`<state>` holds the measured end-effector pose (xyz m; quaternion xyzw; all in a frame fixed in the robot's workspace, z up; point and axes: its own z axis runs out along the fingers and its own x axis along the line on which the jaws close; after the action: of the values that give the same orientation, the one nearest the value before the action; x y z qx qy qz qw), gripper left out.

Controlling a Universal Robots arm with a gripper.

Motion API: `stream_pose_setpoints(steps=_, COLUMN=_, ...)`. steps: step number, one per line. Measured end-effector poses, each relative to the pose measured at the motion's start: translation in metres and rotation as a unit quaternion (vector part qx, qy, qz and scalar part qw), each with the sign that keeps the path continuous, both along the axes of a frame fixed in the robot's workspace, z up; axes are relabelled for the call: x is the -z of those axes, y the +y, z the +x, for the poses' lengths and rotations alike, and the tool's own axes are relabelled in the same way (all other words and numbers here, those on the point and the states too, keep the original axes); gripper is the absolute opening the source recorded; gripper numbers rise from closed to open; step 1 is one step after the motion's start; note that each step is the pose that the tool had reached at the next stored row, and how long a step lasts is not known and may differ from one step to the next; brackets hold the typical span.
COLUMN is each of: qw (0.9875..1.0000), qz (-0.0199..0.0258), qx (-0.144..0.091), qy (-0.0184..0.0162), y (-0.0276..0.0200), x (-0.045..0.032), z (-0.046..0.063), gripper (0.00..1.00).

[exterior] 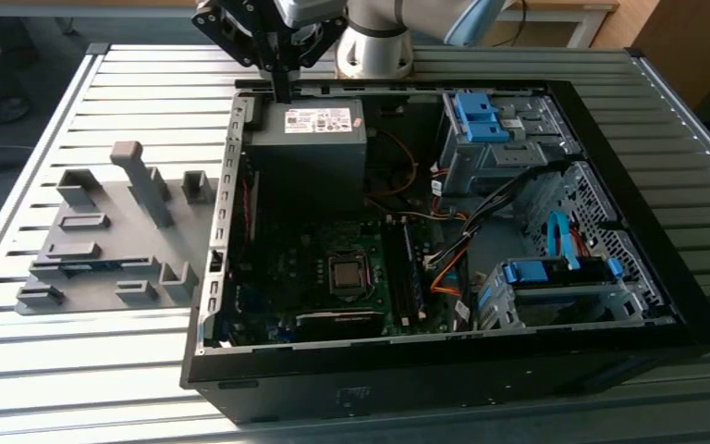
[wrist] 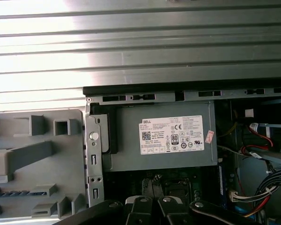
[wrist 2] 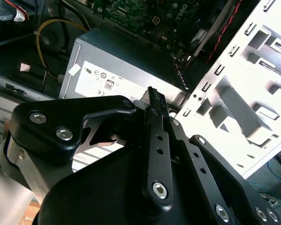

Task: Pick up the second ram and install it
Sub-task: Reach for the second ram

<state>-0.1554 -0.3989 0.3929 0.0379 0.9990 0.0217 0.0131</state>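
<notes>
Slatted metal table (exterior: 84, 370), ribs running 9 to 3 in the exterior view. Bears two items directly.

1. Open black computer case (exterior: 454, 384), lying on its side with the open face up. Takes up the centre and the whole 3 o'clock half.
2. Grey holder plate (exterior: 127, 245) with upright blocks, flat on the slats at 9 o'clock of the case. Sits right against the case wall; actual contact not resolvable.

Slats run on past the plate toward 9 and 6.

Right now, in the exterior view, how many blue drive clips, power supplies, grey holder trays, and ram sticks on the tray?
Blue drive clips: 2
Power supply: 1
Grey holder tray: 1
Ram stick on the tray: 1
Total: 5
</notes>
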Motion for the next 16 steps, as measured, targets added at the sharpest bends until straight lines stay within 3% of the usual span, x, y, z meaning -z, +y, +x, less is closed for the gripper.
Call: stream_pose_setpoints(steps=16, qw=1.0, qz=0.0, qx=0.0, qy=0.0, y=0.0, x=0.0001, z=-0.0033, gripper=0.11)
